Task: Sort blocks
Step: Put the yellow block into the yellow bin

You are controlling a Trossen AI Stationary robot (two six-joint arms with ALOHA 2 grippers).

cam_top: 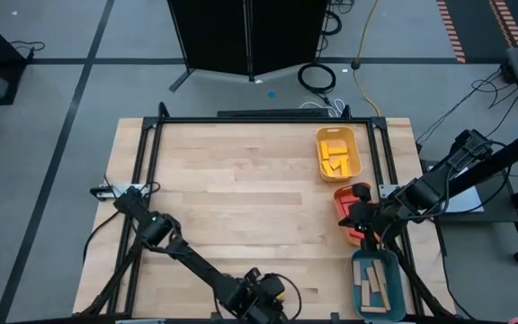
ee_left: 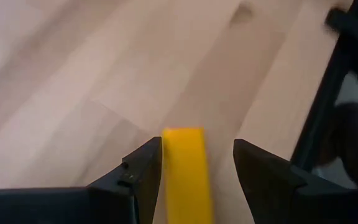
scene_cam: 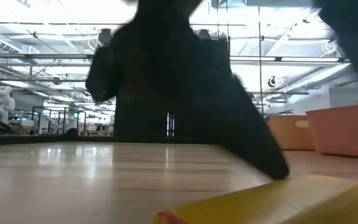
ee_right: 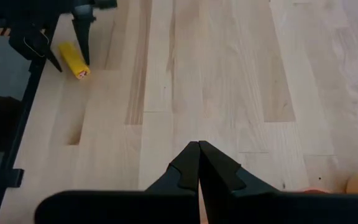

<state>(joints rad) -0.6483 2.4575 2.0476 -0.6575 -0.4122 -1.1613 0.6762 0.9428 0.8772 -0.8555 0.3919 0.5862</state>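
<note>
A yellow block (ee_left: 185, 180) lies flat on the wood close to the table's near edge, also visible in the right wrist view (ee_right: 74, 60) and large in the low view (scene_cam: 278, 202). My left gripper (ee_left: 197, 146) is open and slants down over it, one finger on each side of the block's length; in the high view it stands at the near edge (cam_top: 275, 290). My right gripper (ee_right: 197, 149) is shut with nothing between its fingers, and hovers at the right above the red tray (cam_top: 344, 200). My left gripper straddles the yellow block, its fingers lying along the block's long sides. One finger (ee_left: 145, 165) stands right against the block's side (ee_left: 166, 168); I cannot tell whether it touches. The other finger is plainly apart. The block rests flat on the table.
Along the table's right side stand a yellow tray (cam_top: 358, 162) with yellow blocks, the red tray, and a teal tray (cam_top: 394, 288) with tan blocks. A black frame rail (ee_left: 319, 124) runs close beside the left gripper. Bare wood (cam_top: 241, 180) fills the middle.
</note>
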